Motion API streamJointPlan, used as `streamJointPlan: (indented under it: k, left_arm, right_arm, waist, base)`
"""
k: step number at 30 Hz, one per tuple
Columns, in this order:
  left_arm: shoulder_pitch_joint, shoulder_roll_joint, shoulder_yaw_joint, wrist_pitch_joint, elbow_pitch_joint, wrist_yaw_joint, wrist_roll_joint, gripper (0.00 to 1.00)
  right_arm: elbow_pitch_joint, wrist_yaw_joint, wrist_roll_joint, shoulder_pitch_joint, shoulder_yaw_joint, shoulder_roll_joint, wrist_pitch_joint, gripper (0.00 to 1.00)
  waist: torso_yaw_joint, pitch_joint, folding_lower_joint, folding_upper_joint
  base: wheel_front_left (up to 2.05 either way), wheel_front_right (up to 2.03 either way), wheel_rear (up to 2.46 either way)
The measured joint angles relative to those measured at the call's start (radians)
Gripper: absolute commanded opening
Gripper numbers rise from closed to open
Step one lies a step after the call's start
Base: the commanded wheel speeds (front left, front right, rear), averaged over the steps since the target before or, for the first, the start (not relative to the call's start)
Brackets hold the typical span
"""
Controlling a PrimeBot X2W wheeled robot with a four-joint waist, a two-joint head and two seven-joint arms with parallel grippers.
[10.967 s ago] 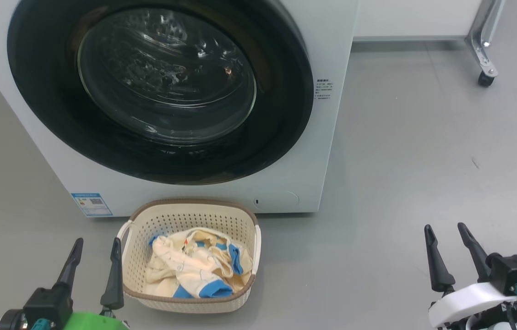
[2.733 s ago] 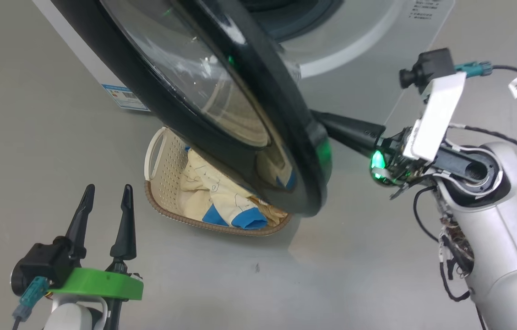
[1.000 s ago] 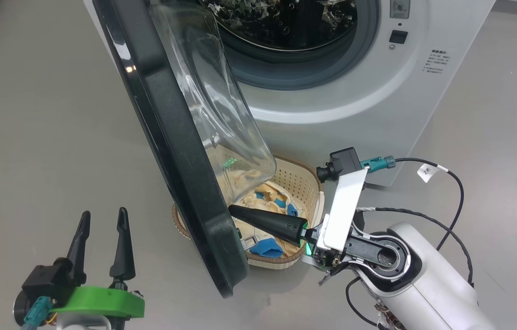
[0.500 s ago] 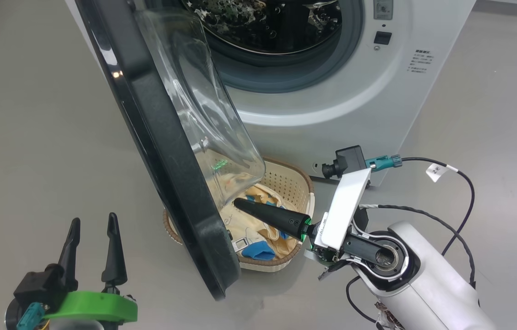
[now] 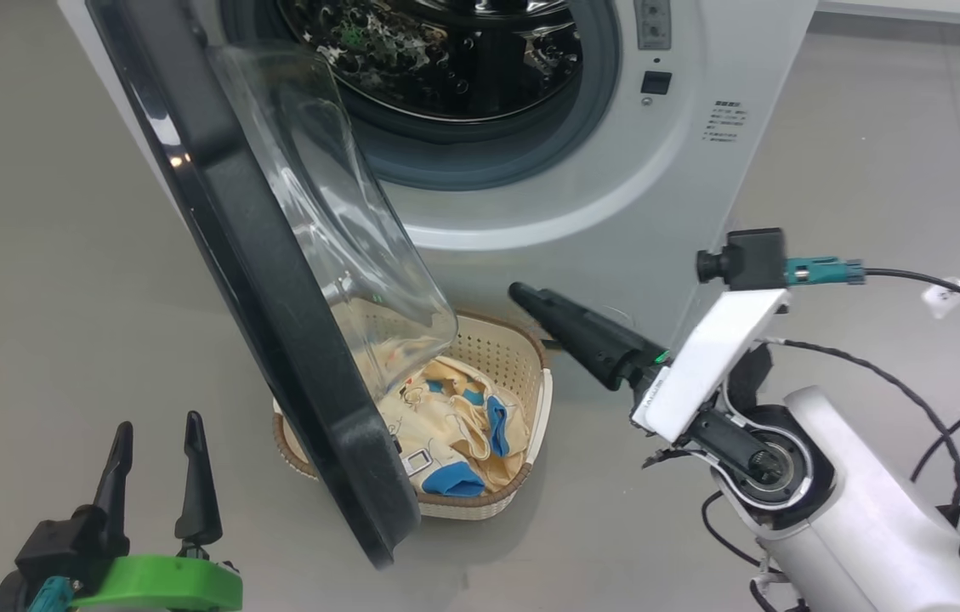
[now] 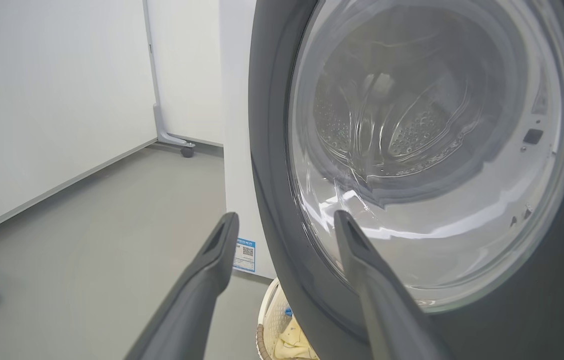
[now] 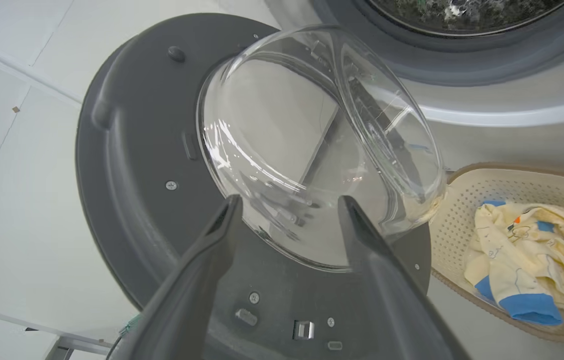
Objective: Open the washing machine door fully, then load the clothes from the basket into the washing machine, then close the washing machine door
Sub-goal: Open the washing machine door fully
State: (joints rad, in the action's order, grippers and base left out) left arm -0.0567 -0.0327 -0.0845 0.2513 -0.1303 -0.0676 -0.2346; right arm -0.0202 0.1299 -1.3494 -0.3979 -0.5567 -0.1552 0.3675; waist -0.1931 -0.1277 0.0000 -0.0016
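The washing machine door (image 5: 250, 280) stands swung out from the washing machine (image 5: 616, 212) on its left-hand hinge, glass bulge facing the open drum (image 5: 437, 51), its lower rim hanging over the left part of the basket (image 5: 501, 353), which sits on the floor against the machine's front with the clothes (image 5: 454, 425) heaped inside. The right gripper (image 7: 287, 202) hovers just right of the basket, clear of the door, fingers spread and holding nothing; the left gripper (image 5: 156, 422) waits low on the door's outer side, likewise spread and empty. The opening step looks nearly but not wholly done: with the door still shading the basket, the next move probably calls for a further push on its inner face, or, if this is as wide as it goes, a reach down past the rim for the clothes. Half a second earlier the right gripper's fingers were already spread near the door's inner edge above the clothes; they have since drawn back.
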Motion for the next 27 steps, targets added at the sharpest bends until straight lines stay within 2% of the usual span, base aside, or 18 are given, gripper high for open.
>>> streamJointPlan:
  k: [6,7,14,27]
  left_arm:
    - [0.010,0.000,0.019,0.000,0.000,0.000,0.026,1.00]
    - [0.010,0.000,0.026,0.000,0.000,0.000,0.026,1.00]
    - [0.039,0.000,0.044,0.000,0.000,0.000,0.028,1.00]
    - [0.046,0.000,0.045,0.000,0.001,-0.002,0.037,1.00]
  right_arm:
    - [0.020,0.000,0.140,0.001,-0.010,-0.079,-0.132,1.00]
    - [0.019,0.000,0.177,0.006,-0.012,-0.101,-0.187,1.00]
    - [0.011,0.000,0.296,0.047,-0.030,-0.159,-0.366,1.00]
    - [-0.110,0.000,0.412,0.148,-0.015,-0.238,-0.627,1.00]
  waist:
    - [0.032,0.014,0.0000,0.0000]
    - [0.044,0.020,0.0000,0.0000]
    - [0.087,0.042,0.0000,0.0000]
    - [0.168,0.059,0.0000,0.0000]
  base:
    - [0.00,0.00,0.00]
    - [0.00,0.00,0.00]
    - [0.00,0.00,0.00]
    - [0.00,0.00,0.00]
